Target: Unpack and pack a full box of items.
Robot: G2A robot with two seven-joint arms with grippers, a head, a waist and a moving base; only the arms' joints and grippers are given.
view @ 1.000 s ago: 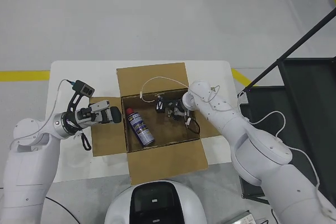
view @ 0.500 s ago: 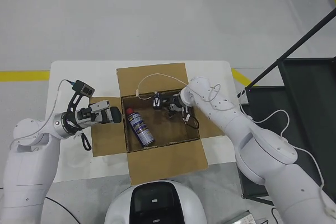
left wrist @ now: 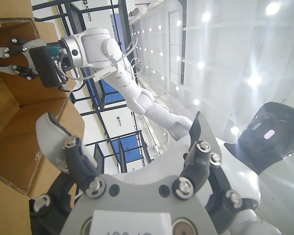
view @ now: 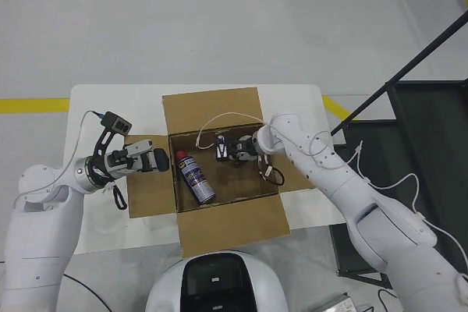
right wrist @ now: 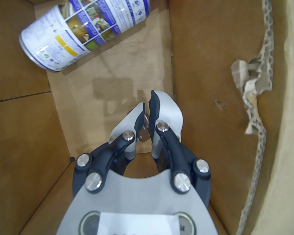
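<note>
In the cardboard box (view: 226,222), the right claw (right wrist: 148,101) is pressed together near the spray can (right wrist: 88,23), maybe pinching something hidden; the left claw (left wrist: 122,119) gapes outside.

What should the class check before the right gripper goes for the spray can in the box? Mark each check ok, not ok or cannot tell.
1. Box flaps folded open: ok.
2. Spray can uncovered, lying on its side on the box floor: ok.
3. Right gripper open wide enough for the can: not ok, it is shut.
4. Right gripper holding nothing: ok.
5. Left gripper outside the box, open: ok.
</note>
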